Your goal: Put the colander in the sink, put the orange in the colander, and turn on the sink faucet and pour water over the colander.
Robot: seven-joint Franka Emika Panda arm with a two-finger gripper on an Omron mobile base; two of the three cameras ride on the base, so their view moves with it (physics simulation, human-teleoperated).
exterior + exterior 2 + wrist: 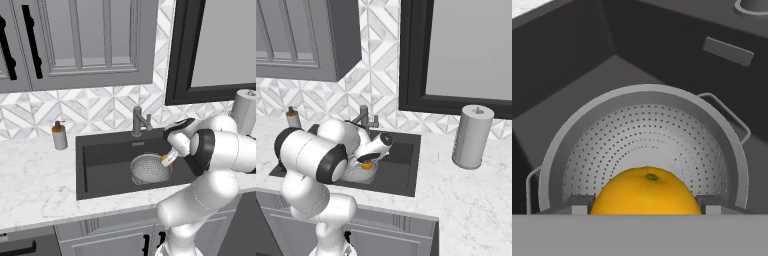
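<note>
Colander [647, 145], a perforated silver bowl, sits on the floor of the dark sink [572, 75]. Directly above its hollow, the gripper [646, 206] holds the orange [646, 192] between its two fingers, jaws spread wide around the fruit. The faucet [139, 121] stands behind the basin.

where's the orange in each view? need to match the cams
Left base view: orange is a sliver right of centre, at the gripper, over the colander's right rim.
Right base view: left of centre, beneath the hand, above the colander.
Hand view: bottom centre, between the fingertips.
Shared landmark: the colander in the sink.
</note>
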